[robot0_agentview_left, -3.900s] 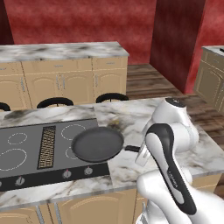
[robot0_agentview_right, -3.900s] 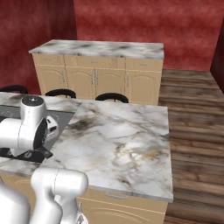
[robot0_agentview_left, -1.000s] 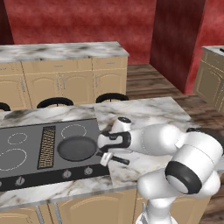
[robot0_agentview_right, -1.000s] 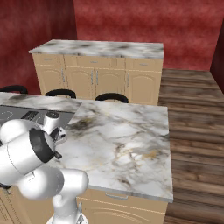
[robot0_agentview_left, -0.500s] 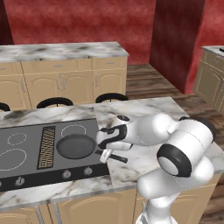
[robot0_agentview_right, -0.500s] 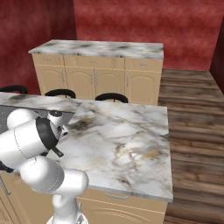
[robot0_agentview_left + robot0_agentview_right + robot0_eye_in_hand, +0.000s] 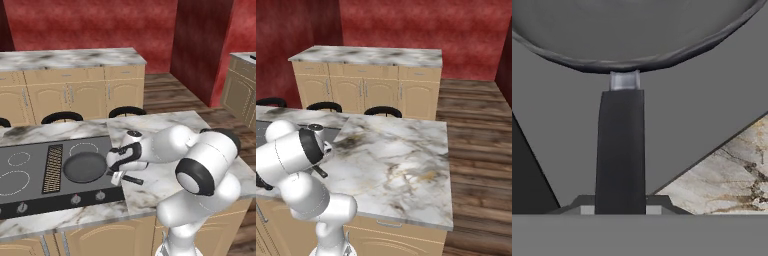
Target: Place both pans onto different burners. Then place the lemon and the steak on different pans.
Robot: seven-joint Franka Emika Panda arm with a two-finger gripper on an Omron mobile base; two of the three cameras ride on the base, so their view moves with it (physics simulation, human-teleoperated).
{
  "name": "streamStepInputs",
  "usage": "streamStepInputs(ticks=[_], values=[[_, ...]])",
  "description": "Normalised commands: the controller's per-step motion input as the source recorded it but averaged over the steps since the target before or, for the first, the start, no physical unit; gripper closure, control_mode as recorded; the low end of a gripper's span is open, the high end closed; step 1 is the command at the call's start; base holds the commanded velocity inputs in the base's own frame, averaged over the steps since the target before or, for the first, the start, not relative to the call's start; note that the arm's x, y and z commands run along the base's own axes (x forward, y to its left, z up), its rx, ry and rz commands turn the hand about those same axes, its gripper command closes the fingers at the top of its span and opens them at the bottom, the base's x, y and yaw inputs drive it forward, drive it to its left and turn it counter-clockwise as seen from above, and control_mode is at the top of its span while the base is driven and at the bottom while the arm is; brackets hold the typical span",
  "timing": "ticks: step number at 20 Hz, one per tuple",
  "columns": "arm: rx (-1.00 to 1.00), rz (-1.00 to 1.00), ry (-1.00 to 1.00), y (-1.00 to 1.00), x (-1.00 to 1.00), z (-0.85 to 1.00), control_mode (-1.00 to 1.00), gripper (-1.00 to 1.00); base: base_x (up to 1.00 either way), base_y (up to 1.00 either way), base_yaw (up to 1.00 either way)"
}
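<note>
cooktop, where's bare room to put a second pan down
The two white burner rings at the left end of the dark grey cooktop, left of the ribbed vent grille, lie bare. The right side is crowded: round black frying pan and gripper at its handle.

Cooktop (image 7: 30, 190): right half taken by pan (image 7: 84, 167), its handle (image 7: 620, 150) running out over the edge toward the marble counter (image 7: 165, 185). Left burners (image 7: 14, 180) open and reachable. Vent grille (image 7: 52, 168) flat, no obstruction. Counter right of the arm (image 7: 406, 160) bare, free passage.
</note>
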Motion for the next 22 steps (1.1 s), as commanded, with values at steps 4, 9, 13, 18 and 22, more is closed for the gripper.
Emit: streamStepInputs(ticks=[4,9,13,18,22], values=[[-0.06,0.00,0.00,0.00,-0.02,-0.09,-1.00,-1.00,0.00,0.00,0.00],[-0.01,0.01,-0.01,0.00,-0.04,0.05,-1.00,-1.00,0.00,0.00,0.00],[0.00,0.04,-0.08,0.00,0.00,0.20,-1.00,-1.00,0.00,0.00,0.00],[0.00,0.06,-0.13,0.00,-0.20,0.36,-1.00,-1.00,0.00,0.00,0.00],[0.00,0.03,-0.19,0.00,-0.57,0.55,-1.00,-1.00,0.00,0.00,0.00]])
